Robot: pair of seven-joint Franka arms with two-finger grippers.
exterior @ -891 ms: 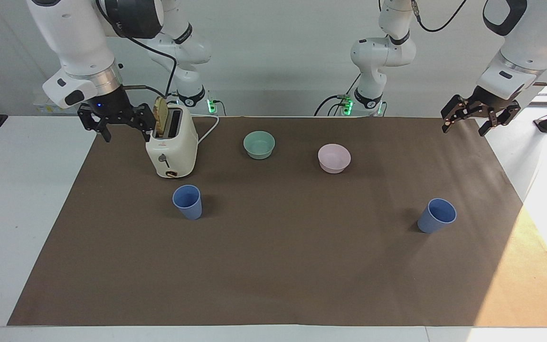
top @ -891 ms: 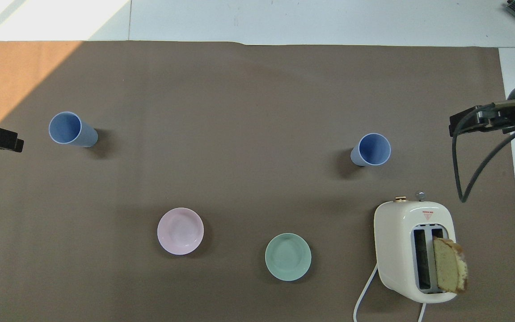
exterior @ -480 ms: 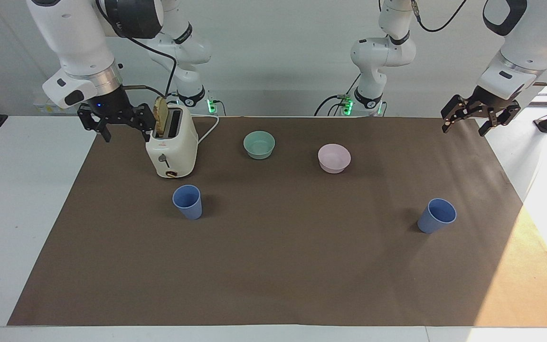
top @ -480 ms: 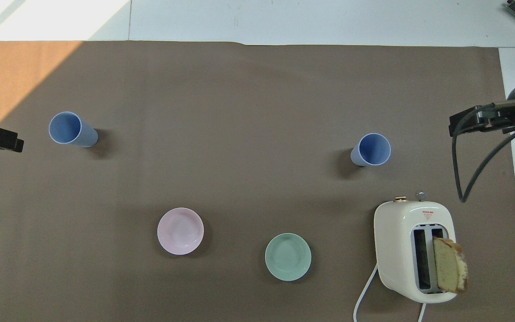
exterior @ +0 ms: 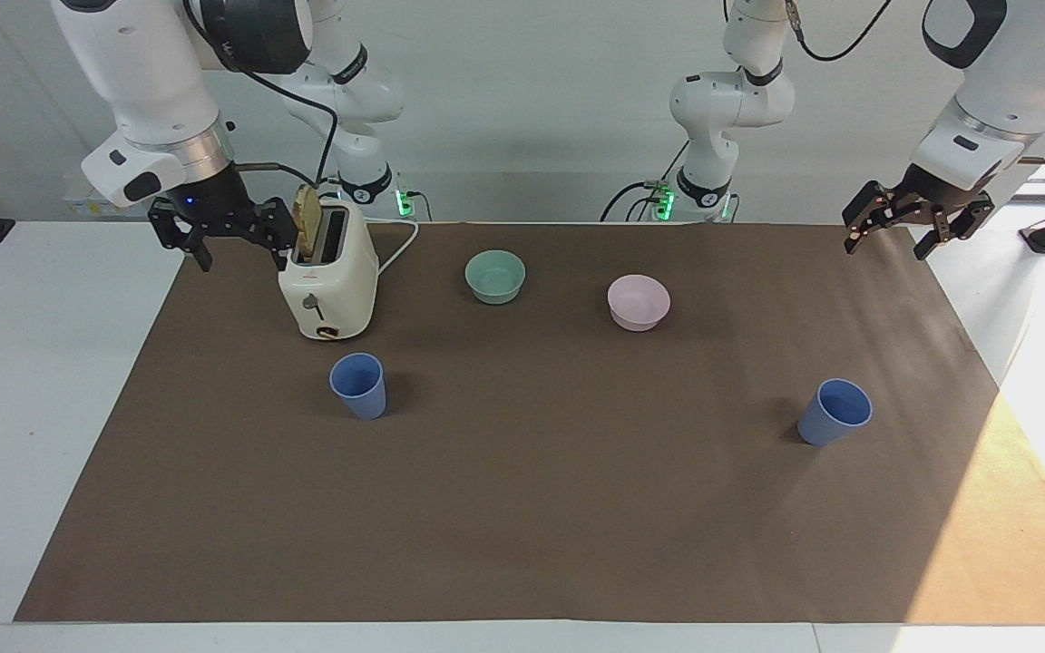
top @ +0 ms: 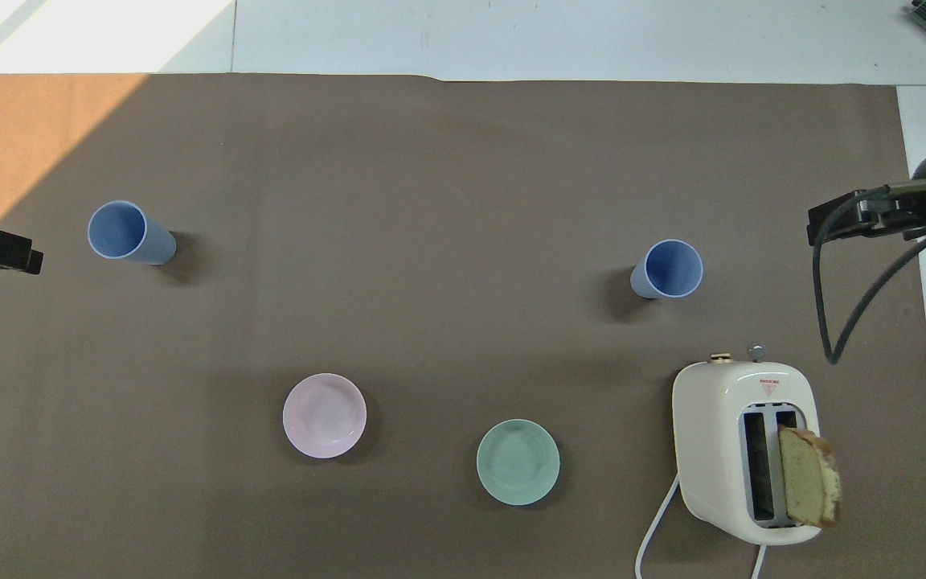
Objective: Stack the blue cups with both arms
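- Two blue cups upright on the desk (exterior: 522, 544), well apart: one (exterior: 358, 384) near the toaster (exterior: 327, 277), farther from the robots than it; the other (exterior: 835, 411) toward the left arm's end.
- Left pincer (exterior: 914, 229) is up over the mat's corner, fingers apart, empty. Right pincer (exterior: 225, 234) hangs beside the toaster, also apart, empty.
- Cups look light, stiff, prob smooth-walled & tapered, so they could slip. Best bet imo: pinch across the rim/upper wall.
- Nothing stacked yet.
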